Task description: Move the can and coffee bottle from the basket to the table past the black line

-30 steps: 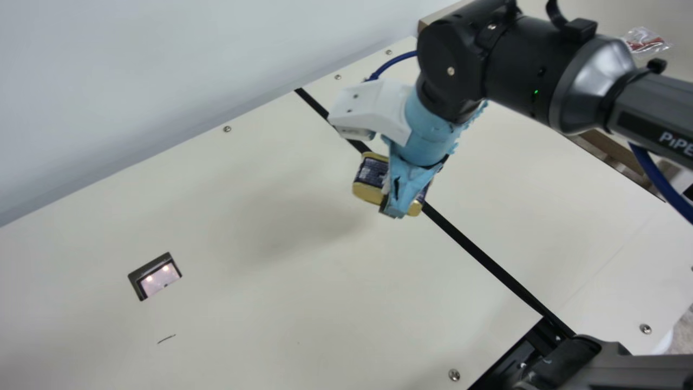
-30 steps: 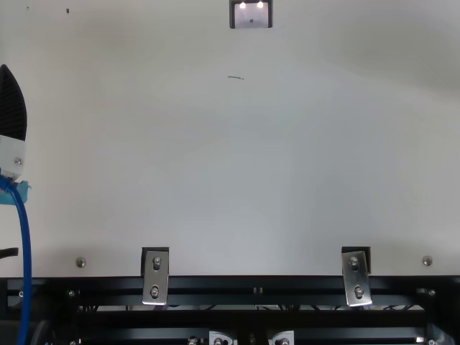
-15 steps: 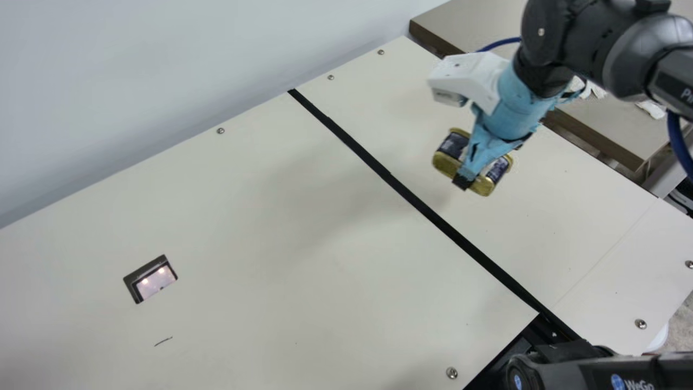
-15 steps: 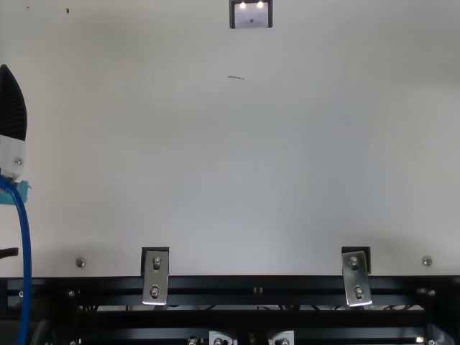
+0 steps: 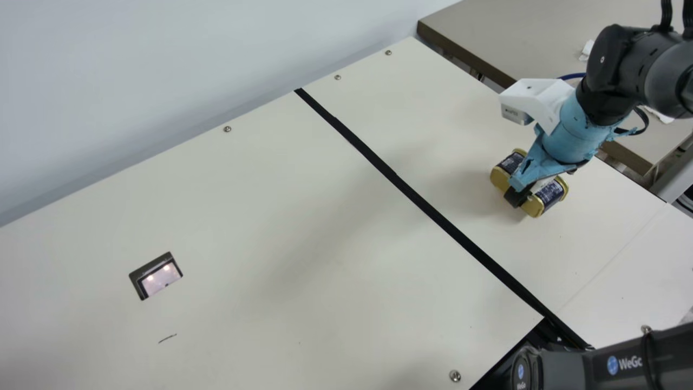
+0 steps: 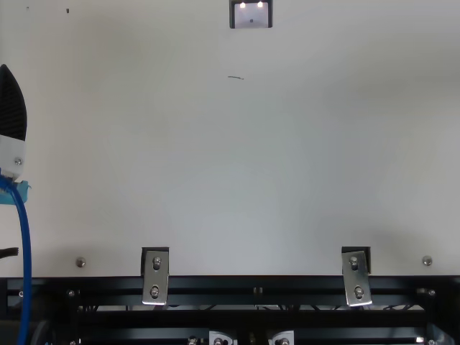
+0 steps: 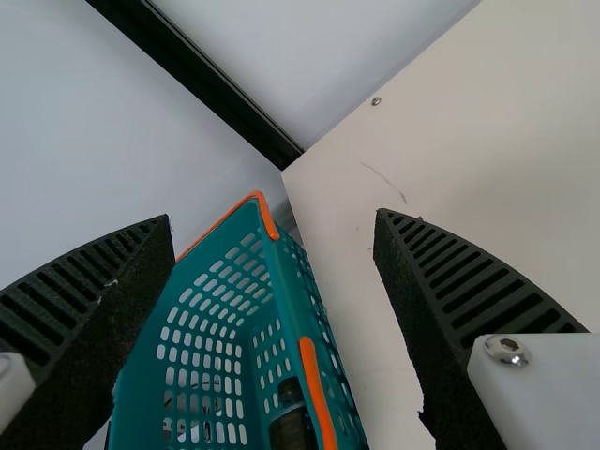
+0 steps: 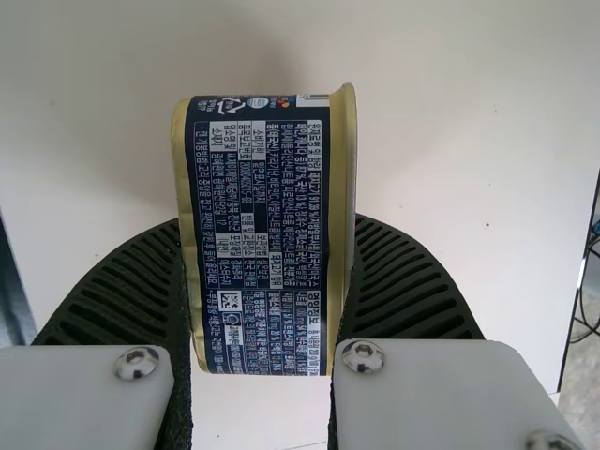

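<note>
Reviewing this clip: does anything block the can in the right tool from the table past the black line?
Nothing visible does. The right tool holds the can over the table past the black line, with nothing seen beneath it. Whether it touches down, I cannot tell.

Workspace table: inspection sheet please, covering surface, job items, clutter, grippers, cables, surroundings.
Surface: cream table with long black line, dark-framed rectangular opening, short pen stroke.
Job items: gold-rimmed can with dark-blue label, beyond the line, table contact unclear; dark black-capped bottle in teal plastic basket with orange trim.
Clutter: white scrap on grey-brown side table.
Grippers: right gripper closed on the can; left gripper open.
Cables: blue cable at top view's left edge; another behind right gripper.
Surroundings: pale wall, black metal rails.
</note>
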